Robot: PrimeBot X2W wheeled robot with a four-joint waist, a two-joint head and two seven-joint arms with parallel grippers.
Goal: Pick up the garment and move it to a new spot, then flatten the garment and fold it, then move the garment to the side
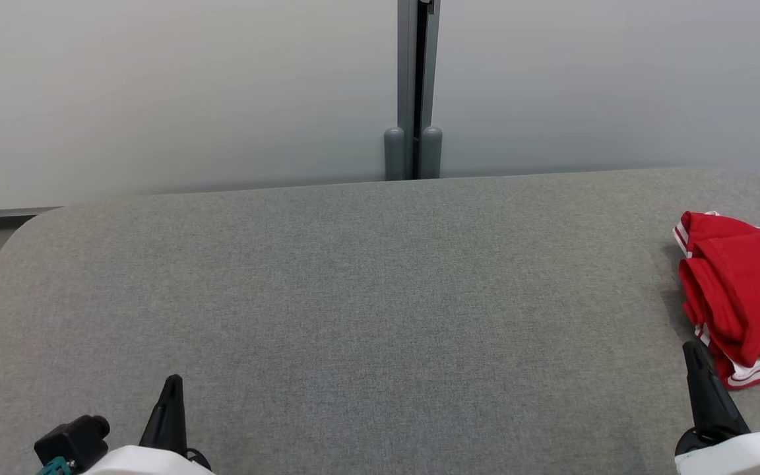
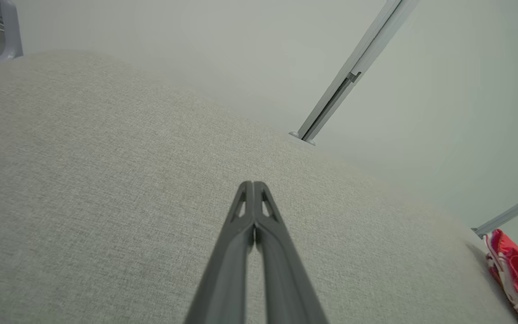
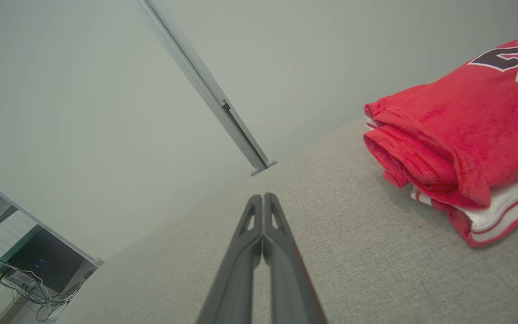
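garment [image 1: 746, 290] bundled at worktop [image 1: 353, 297] right edge; left claw [image 1: 170, 386] and right claw [image 1: 691, 351] pinched closed, empty.
right claw just beside it. fits a heap awaiting pickup or one folded and set aside; can't call the step.

Folded red garment [image 1: 743, 290] far right on grey surface [image 1: 353, 297]; right tool [image 1: 692, 349] beside.

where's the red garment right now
In the head view the red garment lies at the right edge of the grey surface, just beyond the right gripper.
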